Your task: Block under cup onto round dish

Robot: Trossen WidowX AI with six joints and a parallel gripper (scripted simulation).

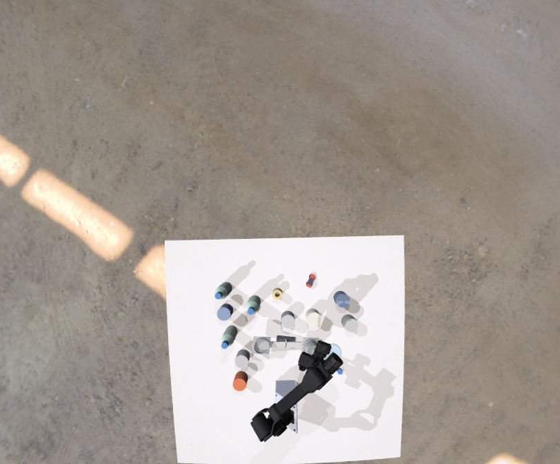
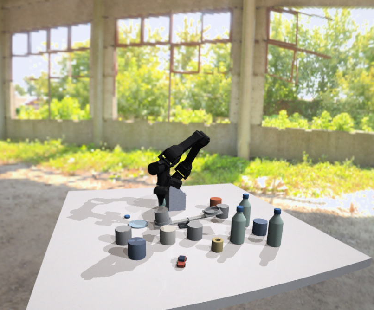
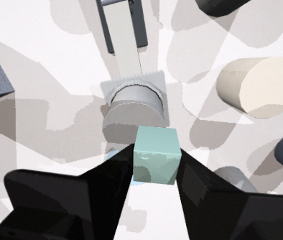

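My gripper [image 2: 161, 203] [image 3: 155, 150] is shut on the teal block [image 3: 156, 138]. It holds the block above and close to the grey cup [image 1: 309, 345] [image 2: 161, 216] [image 3: 133, 120] on the lowered end of the balance [image 1: 294, 344] [image 2: 194, 219] [image 3: 123, 43]. I cannot tell the exact gap. The other pan [image 1: 260, 345] [image 2: 211, 210] is raised and empty. A grey cup-like cylinder [image 1: 242, 357] [image 2: 222, 211] stands on the table beside it. The pale blue round dish [image 1: 337, 349] [image 2: 138, 223] [image 3: 112, 155] lies just beyond the cup on the balance, with no cup on it.
A small blue cap [image 1: 340, 371] [image 2: 127, 216] lies near the dish. Grey [image 1: 350, 323] [image 2: 123, 236], blue [image 1: 341, 299] [image 2: 137, 249] and cream [image 1: 313, 318] [image 2: 167, 235] cylinders stand nearby. Green bottles [image 1: 228, 335] [image 2: 237, 230] stand past the raised pan, near an orange cylinder [image 1: 239, 382] [image 2: 215, 201].
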